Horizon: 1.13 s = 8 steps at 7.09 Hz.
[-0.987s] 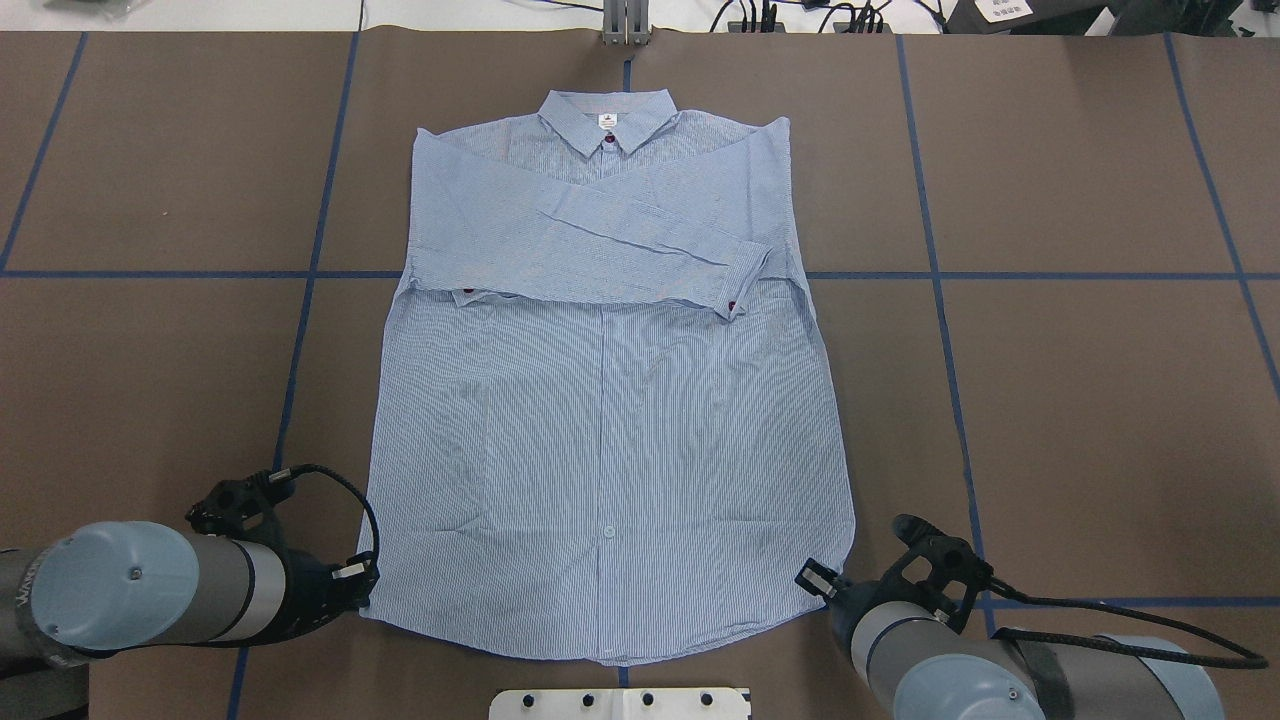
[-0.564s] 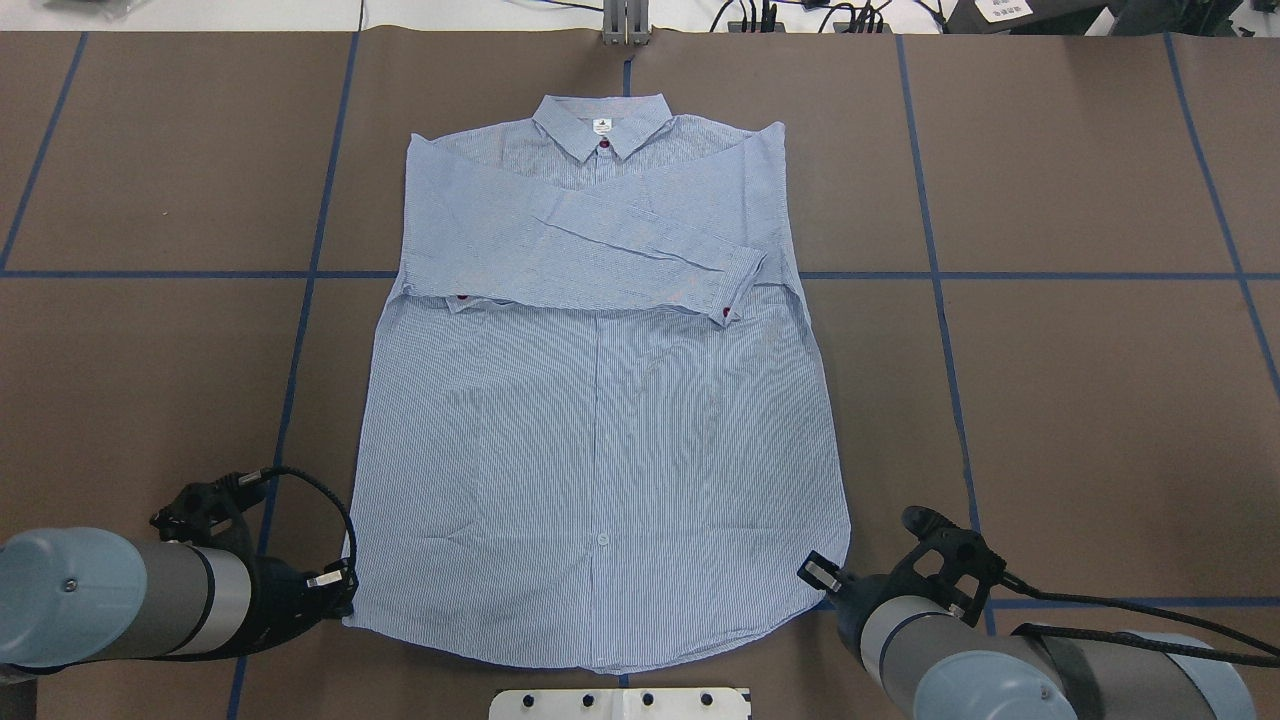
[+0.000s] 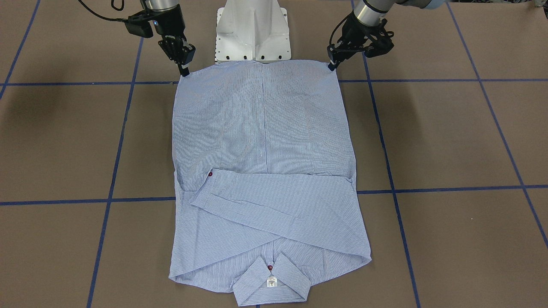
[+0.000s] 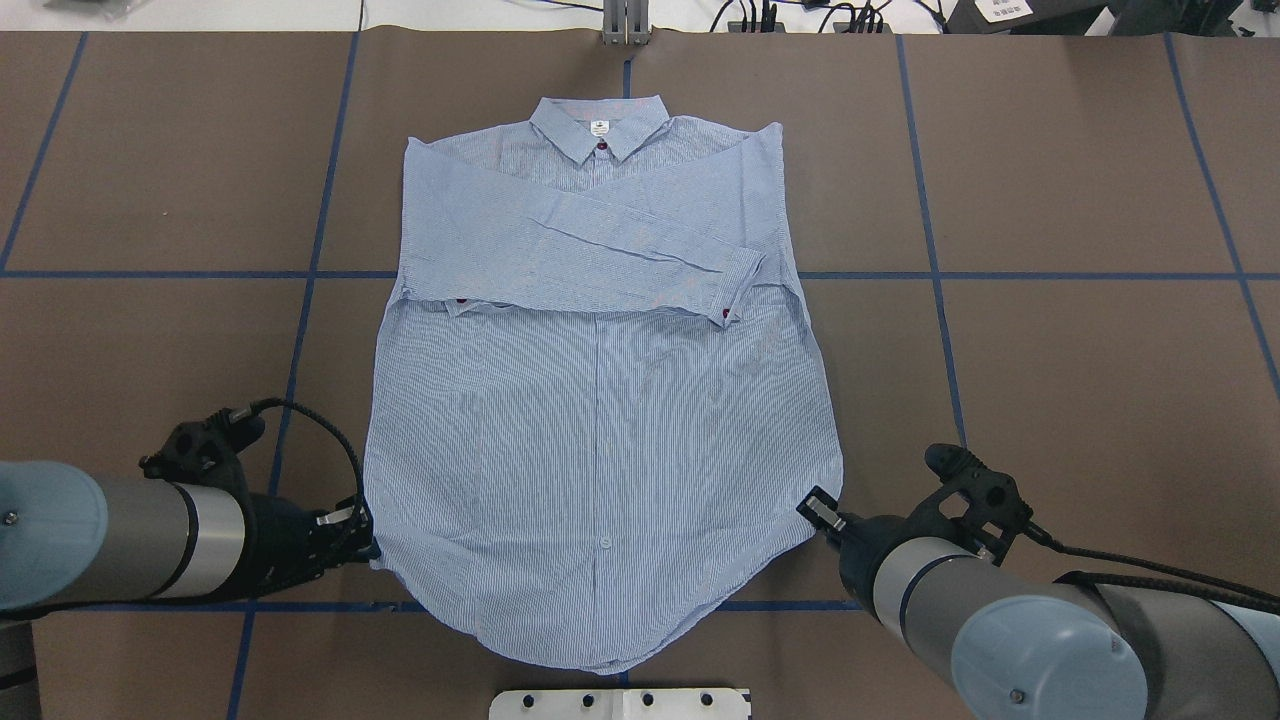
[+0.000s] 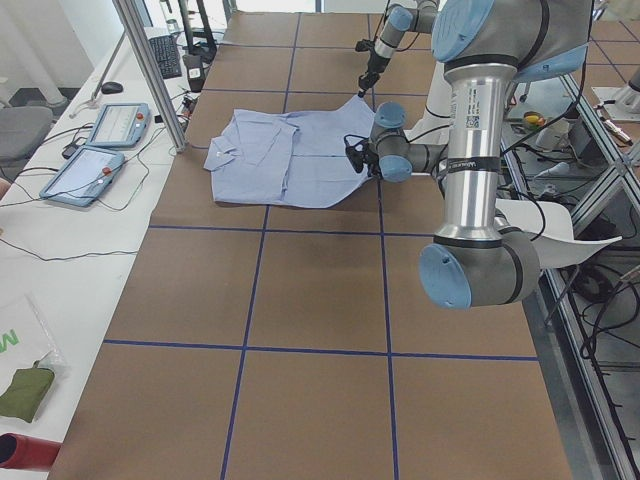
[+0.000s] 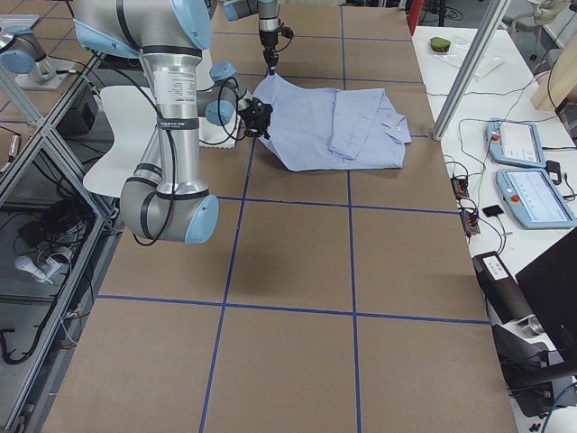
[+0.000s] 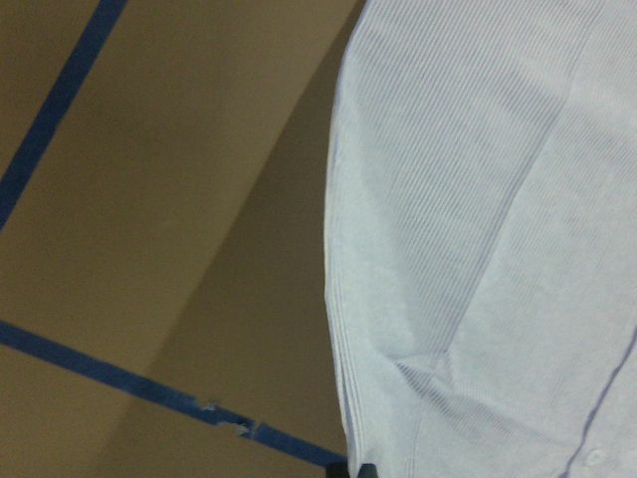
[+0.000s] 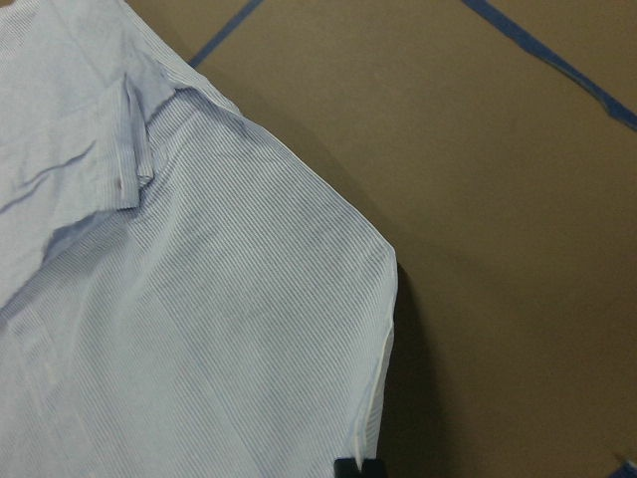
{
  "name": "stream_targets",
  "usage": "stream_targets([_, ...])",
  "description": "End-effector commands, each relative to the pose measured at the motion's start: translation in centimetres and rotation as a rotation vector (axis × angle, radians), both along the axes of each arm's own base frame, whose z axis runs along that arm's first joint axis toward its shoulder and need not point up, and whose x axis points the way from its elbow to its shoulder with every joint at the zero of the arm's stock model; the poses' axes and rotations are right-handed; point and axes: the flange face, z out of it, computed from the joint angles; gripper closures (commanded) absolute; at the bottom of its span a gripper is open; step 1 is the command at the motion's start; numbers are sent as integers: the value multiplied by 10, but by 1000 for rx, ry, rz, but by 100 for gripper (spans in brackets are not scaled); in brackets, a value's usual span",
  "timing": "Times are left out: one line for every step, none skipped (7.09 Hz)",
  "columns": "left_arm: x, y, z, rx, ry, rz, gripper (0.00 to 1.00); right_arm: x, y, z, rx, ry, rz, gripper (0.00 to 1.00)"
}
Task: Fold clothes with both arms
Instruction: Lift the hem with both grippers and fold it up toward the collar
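Note:
The light blue striped shirt (image 4: 600, 420) lies front up on the brown table, collar (image 4: 600, 125) far from me, both sleeves folded across the chest. My left gripper (image 4: 362, 545) is shut on the near left hem corner, and my right gripper (image 4: 825, 520) is shut on the near right hem corner. Both corners are held a little above the table, with the hem's middle sagging toward me. In the front-facing view the left gripper (image 3: 332, 65) is at the shirt's (image 3: 261, 128) upper right and the right gripper (image 3: 185, 72) at its upper left. Each wrist view shows striped cloth (image 7: 478, 199) (image 8: 199, 349) casting a shadow.
The white pedestal base (image 4: 620, 703) sits just behind the hem. Blue tape lines (image 4: 930, 250) grid the brown table. A metal post (image 4: 625, 25) stands past the collar. Control tablets (image 5: 100, 140) lie on the white bench beyond the table.
Both grippers first pulled the hem toward me, then rose and moved forward toward the collar with the corners. The hem now curves down in the middle.

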Motion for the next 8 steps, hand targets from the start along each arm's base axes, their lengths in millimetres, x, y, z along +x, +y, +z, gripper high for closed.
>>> stream_targets([-34,-56,-38,14,82,-106,100,18,-45,-21,10,-41,100,100])
stream_targets([-52,-82,-39,17,84,-167,100,32,-65,-22,12,-44,149,100])
stream_targets([-69,-110,-35,-1,80,-209,100,44,-81,-22,10,-52,198,100])
stream_targets([-86,-133,-29,-19,76,-235,100,55,-95,-22,19,-53,247,100])
stream_targets([-87,-145,-28,-25,76,-248,100,51,-107,-32,62,-57,312,100])
stream_targets([-74,-159,-37,-32,84,-254,100,32,-121,-44,94,-59,360,100])
stream_targets([-74,-171,-34,-38,76,-270,100,30,-125,-47,111,-56,386,100])
stream_targets([-78,-179,-35,-40,75,-287,100,32,-131,-47,126,-48,416,100])
